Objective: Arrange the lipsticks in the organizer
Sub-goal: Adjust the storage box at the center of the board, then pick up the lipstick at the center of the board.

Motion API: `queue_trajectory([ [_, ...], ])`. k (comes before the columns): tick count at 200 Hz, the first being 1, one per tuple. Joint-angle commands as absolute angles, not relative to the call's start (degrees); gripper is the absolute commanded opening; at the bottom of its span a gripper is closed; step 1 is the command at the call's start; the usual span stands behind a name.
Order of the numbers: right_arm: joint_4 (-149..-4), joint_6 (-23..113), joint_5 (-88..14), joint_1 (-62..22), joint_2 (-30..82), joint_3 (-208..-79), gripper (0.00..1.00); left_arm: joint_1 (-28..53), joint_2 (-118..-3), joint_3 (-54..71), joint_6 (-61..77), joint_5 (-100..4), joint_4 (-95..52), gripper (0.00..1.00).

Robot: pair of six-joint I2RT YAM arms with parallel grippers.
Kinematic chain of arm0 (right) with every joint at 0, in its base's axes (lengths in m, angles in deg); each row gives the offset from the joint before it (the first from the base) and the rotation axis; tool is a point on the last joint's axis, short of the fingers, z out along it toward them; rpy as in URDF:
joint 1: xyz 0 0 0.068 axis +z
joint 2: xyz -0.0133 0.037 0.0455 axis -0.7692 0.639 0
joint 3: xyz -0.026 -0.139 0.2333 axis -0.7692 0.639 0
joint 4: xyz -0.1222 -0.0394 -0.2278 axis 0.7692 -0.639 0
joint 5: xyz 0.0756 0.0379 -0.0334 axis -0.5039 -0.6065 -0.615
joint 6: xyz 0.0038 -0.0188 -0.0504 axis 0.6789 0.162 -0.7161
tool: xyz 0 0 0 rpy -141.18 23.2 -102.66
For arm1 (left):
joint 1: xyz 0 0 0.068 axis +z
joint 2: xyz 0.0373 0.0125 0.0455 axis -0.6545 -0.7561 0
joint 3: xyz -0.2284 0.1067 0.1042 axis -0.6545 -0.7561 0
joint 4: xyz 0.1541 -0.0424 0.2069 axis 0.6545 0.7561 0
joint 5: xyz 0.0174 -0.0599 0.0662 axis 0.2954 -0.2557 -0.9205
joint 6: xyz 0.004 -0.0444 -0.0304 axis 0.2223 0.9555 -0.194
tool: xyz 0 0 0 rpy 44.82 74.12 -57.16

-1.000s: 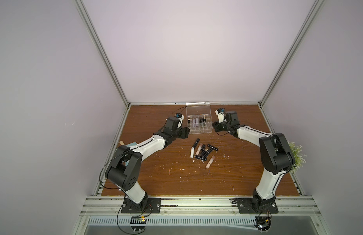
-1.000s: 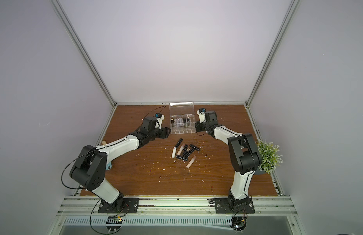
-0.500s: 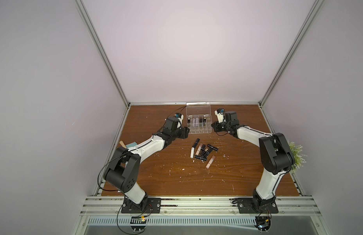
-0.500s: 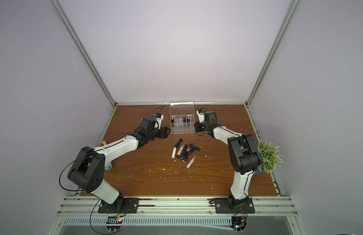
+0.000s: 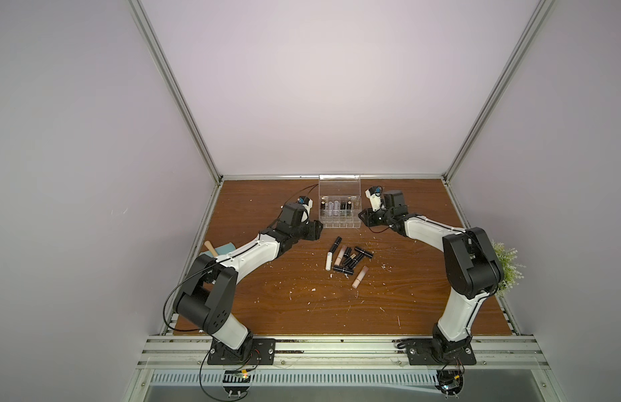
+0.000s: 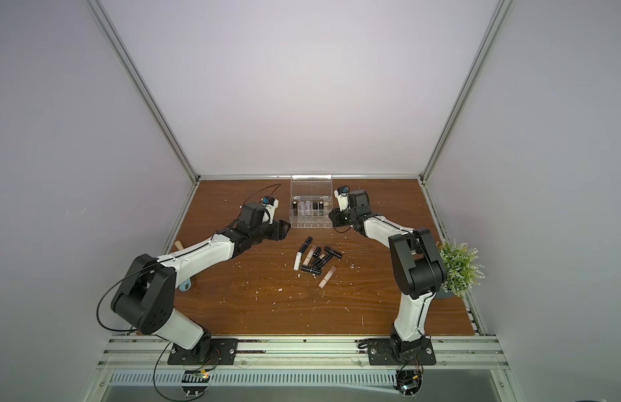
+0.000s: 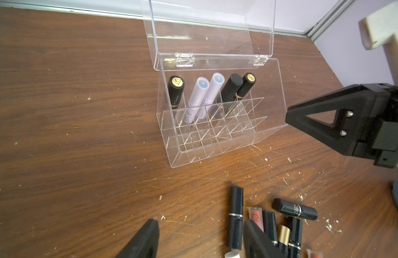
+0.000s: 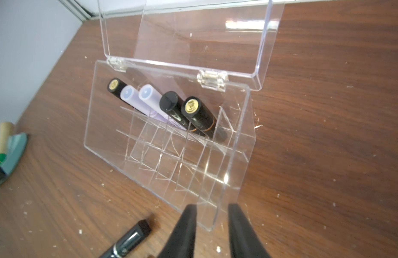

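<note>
The lipsticks look light, stiff and slick, and likely to roll, so each is best pinched across the barrel at mid-length. The loose ones lie just under the left gripper, which is partly open and empty. Five stand in the back row of the organizer, ahead of it. The right gripper is partly open and empty at the organizer's front corner. The front rows are free, but the thin walls and raised lid narrow the way in.

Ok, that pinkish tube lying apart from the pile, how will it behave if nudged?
The pinkish tube is a round cylinder lying flat on the wooden table, so a sideways nudge would probably roll it. It looks small and rigid, so it is likely light and should keep its shape in a grip.
</note>
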State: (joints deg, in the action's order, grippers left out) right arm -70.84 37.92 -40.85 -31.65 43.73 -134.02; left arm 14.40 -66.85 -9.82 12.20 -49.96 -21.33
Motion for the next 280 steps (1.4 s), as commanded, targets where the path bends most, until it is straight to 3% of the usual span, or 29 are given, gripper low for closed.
queue_trajectory([
  [1,-70.1,37.2,-38.6,-31.4,37.2,-133.9,0.44,14.9,-65.7,-10.6,11.2,-48.9,-17.5,0.65],
  [34,-68.8,37.0,-36.4,-31.5,30.8,-131.1,0.49,13.0,-64.6,-10.6,9.5,-50.7,-12.4,0.62],
  [78,-68.2,37.2,-35.9,-32.1,27.6,-129.7,0.49,7.5,-64.6,-10.4,9.7,-54.4,-5.0,0.6],
  [135,-67.9,37.6,-36.8,-32.4,27.2,-129.3,0.48,5.1,-65.5,-10.1,11.1,-55.6,-9.3,0.61],
  [280,-68.0,37.7,-37.8,-33.0,29.4,-129.9,0.47,4.3,-81.7,2.3,6.2,-55.0,-10.5,0.6],
])
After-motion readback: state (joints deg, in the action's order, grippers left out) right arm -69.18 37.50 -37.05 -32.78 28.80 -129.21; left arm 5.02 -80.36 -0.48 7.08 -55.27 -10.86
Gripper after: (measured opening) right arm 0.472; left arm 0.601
